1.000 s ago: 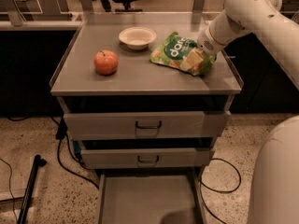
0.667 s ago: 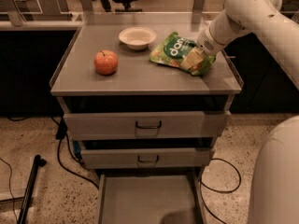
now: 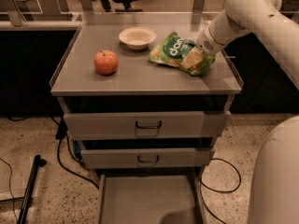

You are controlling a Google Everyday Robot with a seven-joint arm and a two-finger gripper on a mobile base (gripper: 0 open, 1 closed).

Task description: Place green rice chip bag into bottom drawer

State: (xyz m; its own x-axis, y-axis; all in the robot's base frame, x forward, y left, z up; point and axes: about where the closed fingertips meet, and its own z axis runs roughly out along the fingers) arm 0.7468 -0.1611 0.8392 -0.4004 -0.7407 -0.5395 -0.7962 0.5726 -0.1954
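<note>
The green rice chip bag [image 3: 176, 53] lies on the cabinet top [image 3: 140, 76], right of centre, with its dark green round logo facing up. My gripper [image 3: 202, 49] is down at the bag's right end, touching it, at the tip of the white arm that reaches in from the upper right. The bottom drawer [image 3: 147, 199] is pulled out at floor level below the two upper drawers. Its flat grey floor holds nothing.
A red apple [image 3: 106, 62] sits on the left of the cabinet top and a white bowl [image 3: 137, 37] at the back centre. The top drawer [image 3: 147, 124] and middle drawer [image 3: 147, 158] stick out slightly. Cables [image 3: 65, 157] lie on the floor. The robot's white body [image 3: 275, 176] fills the lower right.
</note>
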